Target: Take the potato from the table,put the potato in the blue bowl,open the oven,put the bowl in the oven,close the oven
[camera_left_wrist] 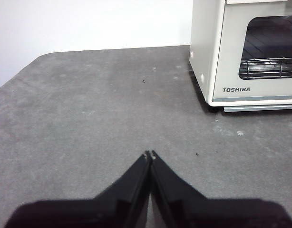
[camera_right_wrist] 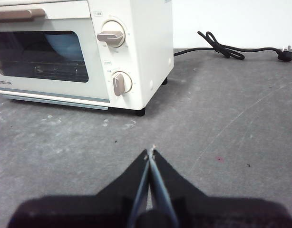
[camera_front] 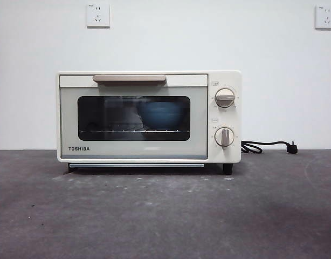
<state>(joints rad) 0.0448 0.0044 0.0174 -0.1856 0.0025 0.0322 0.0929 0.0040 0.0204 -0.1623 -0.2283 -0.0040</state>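
Against a white wall, the oven (camera_front: 149,116) sits shut on the grey surface (camera_front: 165,216), the blue bowl (camera_front: 160,115) inside on its rack. Both the left gripper (camera_left_wrist: 150,154) and right gripper (camera_right_wrist: 151,152) hover with jaws clenched, empty.

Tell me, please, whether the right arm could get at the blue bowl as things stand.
Probably not directly: the blue bowl sits on the rack inside the oven, behind its shut glass door. The right gripper, jaws shut, is over bare table and would first have to pull the handle.
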